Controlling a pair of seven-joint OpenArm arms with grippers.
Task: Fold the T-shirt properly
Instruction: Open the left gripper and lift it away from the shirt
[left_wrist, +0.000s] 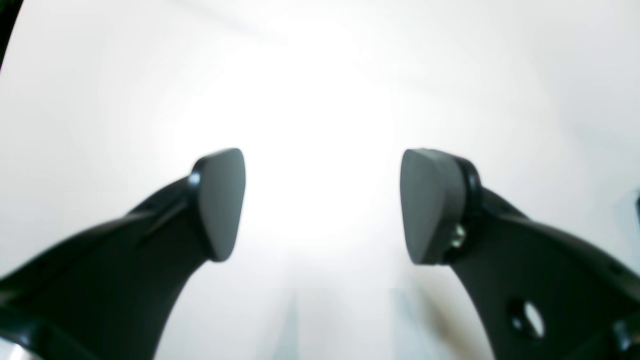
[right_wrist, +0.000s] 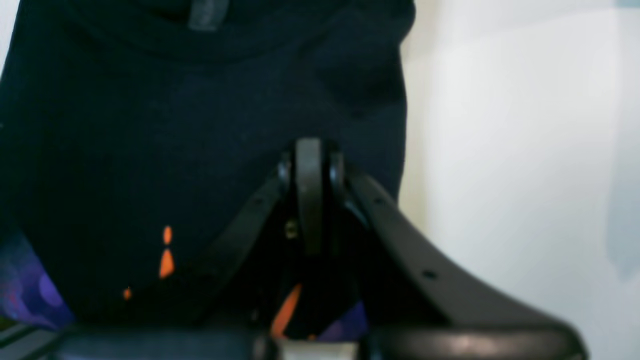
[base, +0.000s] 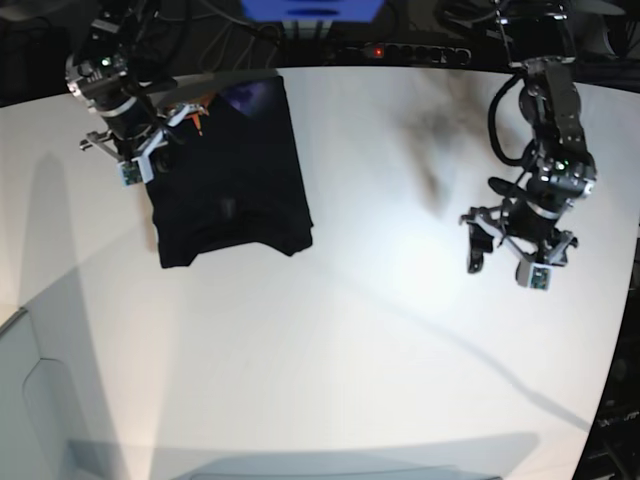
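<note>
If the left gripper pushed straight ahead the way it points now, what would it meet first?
Probably only the bare white table. The left gripper is open with nothing between its pads, and the wrist view shows no object ahead. How far off the surface lies is unclear.

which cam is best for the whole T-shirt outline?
Base view: the T-shirt shows whole on the table. Right wrist view is a blurry close-up of black cloth with orange and purple print. Left wrist view shows only a dark sliver at its corner, unidentifiable.

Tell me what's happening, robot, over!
Right gripper shut on T-shirt edge. Left gripper open, empty, over bare table. Nothing in the way.
</note>
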